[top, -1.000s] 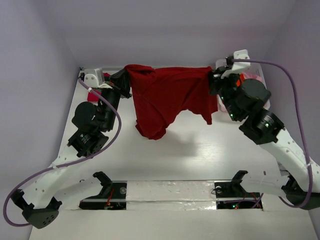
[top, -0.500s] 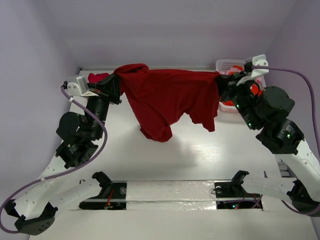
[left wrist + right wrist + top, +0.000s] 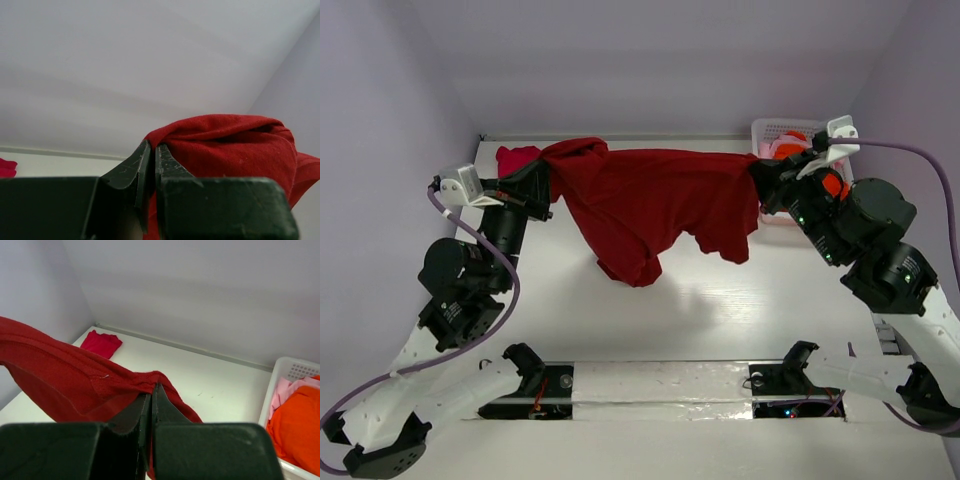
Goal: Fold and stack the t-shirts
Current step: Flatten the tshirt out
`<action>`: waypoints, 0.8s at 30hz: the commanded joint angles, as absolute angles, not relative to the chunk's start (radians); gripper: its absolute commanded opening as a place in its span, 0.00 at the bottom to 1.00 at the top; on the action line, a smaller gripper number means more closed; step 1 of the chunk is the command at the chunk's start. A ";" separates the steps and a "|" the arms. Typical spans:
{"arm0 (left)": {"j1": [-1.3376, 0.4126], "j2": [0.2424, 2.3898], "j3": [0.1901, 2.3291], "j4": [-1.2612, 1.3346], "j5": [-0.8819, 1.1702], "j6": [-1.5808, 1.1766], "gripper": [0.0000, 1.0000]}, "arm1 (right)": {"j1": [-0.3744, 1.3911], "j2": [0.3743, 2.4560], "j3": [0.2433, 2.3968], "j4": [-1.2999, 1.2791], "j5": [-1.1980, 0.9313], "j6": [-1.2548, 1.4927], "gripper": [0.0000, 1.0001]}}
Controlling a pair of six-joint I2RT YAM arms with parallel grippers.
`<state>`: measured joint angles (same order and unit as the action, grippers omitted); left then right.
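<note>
Stretched aloft between left gripper (image 3: 550,180) and right gripper (image 3: 761,182), each clamped shut on an edge of the dark red t-shirt (image 3: 650,205), likely to spread it for folding.

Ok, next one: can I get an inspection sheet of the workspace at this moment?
Surface: white table.
Job's things: dark red t-shirt stretched between both grippers, its middle sagging; crimson-pink t-shirt lying in the far left corner; orange t-shirt and pale pink t-shirt in the basket.
Clutter: white lattice basket at the far right.
Grippers: left gripper shut on one end of the dark red t-shirt; right gripper shut on the other.
Cables: left purple cable and right purple cable loop off the arms, clear of the cloth.
Surroundings: plain pale walls.
</note>
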<state>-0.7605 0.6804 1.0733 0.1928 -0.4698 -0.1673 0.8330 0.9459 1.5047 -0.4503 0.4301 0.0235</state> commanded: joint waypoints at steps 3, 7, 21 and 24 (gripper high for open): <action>-0.749 0.632 1.085 0.241 -0.572 -0.152 0.00 | 0.827 0.910 1.546 -0.436 0.480 0.043 0.00; -0.749 0.630 1.092 0.238 -0.571 -0.143 0.00 | 0.827 0.916 1.540 -0.448 0.460 0.061 0.00; -0.749 0.646 1.091 0.250 -0.571 -0.133 0.00 | 0.827 0.939 1.525 -0.454 0.453 0.072 0.00; -0.749 0.649 1.089 0.256 -0.574 -0.130 0.00 | 0.827 0.939 1.522 -0.454 0.454 0.071 0.00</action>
